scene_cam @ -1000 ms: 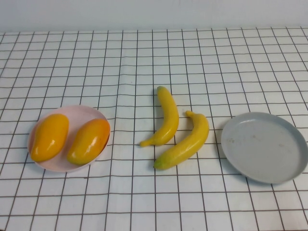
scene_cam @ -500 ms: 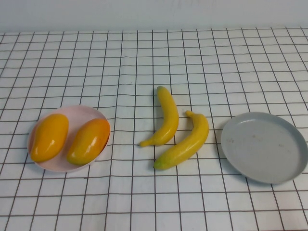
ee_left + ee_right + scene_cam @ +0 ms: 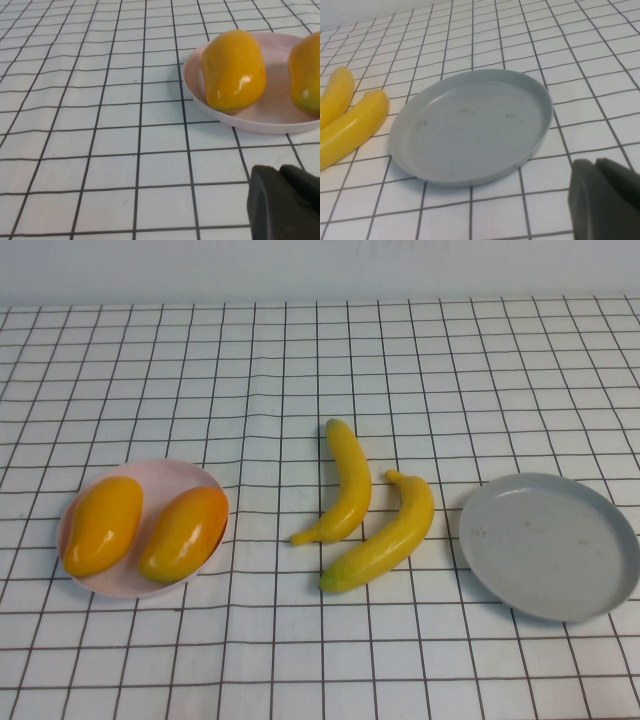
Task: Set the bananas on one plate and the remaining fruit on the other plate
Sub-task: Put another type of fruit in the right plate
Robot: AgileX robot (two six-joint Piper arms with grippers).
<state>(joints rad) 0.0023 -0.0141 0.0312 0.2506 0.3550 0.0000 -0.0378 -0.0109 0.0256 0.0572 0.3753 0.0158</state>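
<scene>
Resting on the pink plate (image 3: 75, 565), mangoes (image 3: 102, 525) are done; bananas (image 3: 385, 538) lie beside the empty grey plate (image 3: 590, 600). The left gripper (image 3: 285, 202) waits near the pink plate and the right gripper (image 3: 602, 197) near the grey plate; both are shut and empty.

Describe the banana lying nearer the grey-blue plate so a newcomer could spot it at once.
On the checked tablecloth, find the empty grey-blue plate on the robot's right. Just left of it lie two bananas; the one meant is closer to the plate and lies more slanted than its neighbour. Neither gripper shows from above.
</scene>
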